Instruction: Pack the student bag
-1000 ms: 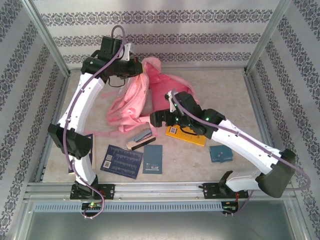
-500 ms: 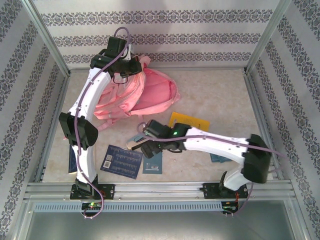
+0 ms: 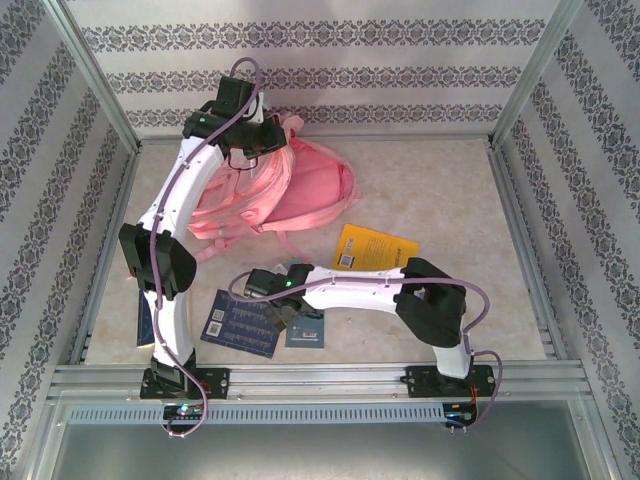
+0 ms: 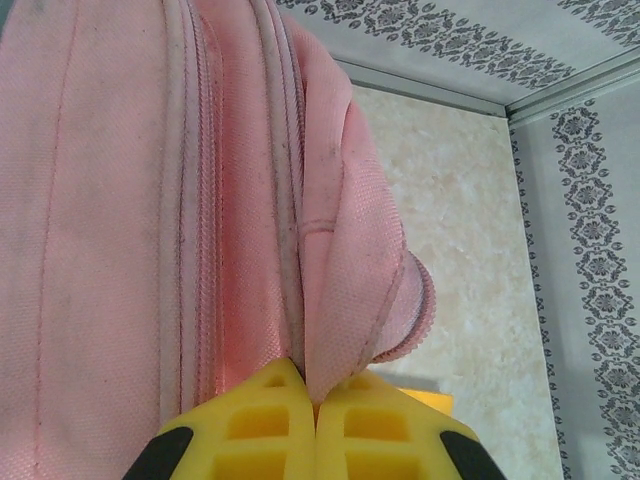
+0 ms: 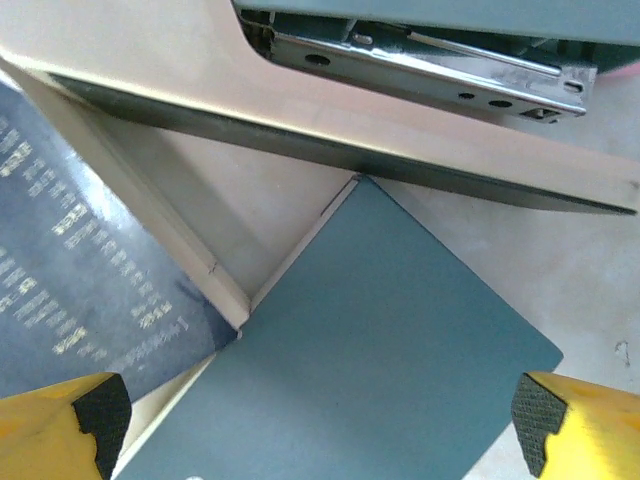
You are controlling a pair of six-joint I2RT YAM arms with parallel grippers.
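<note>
student bag (image 3: 300, 190) sits at the far left of the table (image 3: 440, 180). it is pink and slumped on its side, with straps trailing toward the near left. left gripper (image 4: 313, 395) is up at the bag's far edge, jaws together and clamped on a fold of pink fabric right beside a zip seam. the rest of the bag hangs away from the fingers in the left wrist view.

right gripper (image 5: 318, 420) is at near centre, pointing down over the flat items. jaws are wide apart with nothing between them. teal notebook (image 5: 380, 350) lies directly under it, one corner pointing at the stapler (image 5: 420, 55), which is just beyond. dark blue booklet (image 5: 70, 270) is at the notebook's left edge, touching or overlapped, can't tell which. yellow book (image 3: 375, 248) lies right of the gripper, near edge tucked under the right arm's forearm, close to the bag.
</note>
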